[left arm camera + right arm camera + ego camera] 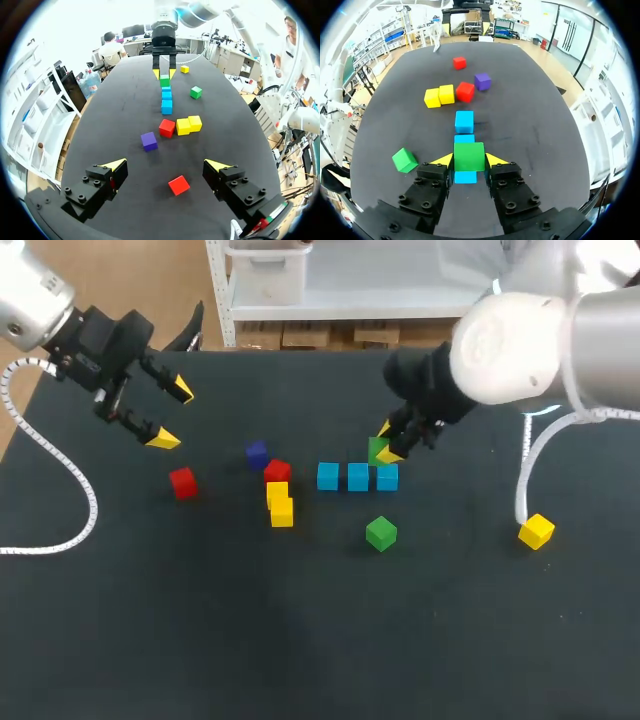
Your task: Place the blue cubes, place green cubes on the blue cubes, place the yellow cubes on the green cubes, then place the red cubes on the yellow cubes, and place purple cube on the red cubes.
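Yellow tips of my left gripper (172, 415) stand wide apart above the table (300, 640) at its left side. Further right, three blue cubes (357, 477) sit in a row. My right gripper (386, 442) clamps a green cube (469, 156) just above the rightmost blue one.

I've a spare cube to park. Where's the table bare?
Bare: the broad strip of table on the robot's side of the loose green cube and yellow pair, and the gap between that cube and the lone yellow cube. Crowded: purple cube to blue row, where the right gripper holds a second green cube.
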